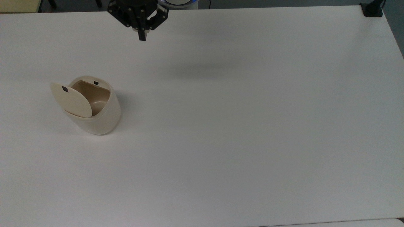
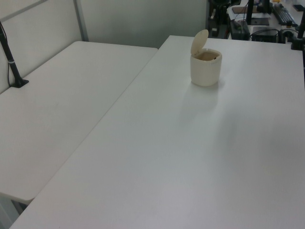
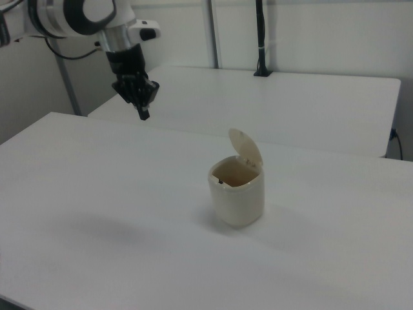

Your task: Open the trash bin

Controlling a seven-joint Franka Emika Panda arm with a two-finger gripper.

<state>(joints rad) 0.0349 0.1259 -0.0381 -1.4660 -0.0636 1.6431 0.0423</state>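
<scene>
Cream bin point(image 1: 94, 108) stands upright on the white table point(image 1: 252, 126), at the top view's left, lid point(image 1: 72, 100) flipped up on its hinge and leaning toward the top view's left, brown inside showing. Small black button point(image 1: 96, 83) sits on the rim opposite the lid. Black gripper point(image 1: 142, 35) hangs in the air well apart from the bin, at the top view's upper edge, fingers pressed together, holding nothing. Second white table point(image 2: 66, 105) lies beside, at the left view's left.
</scene>
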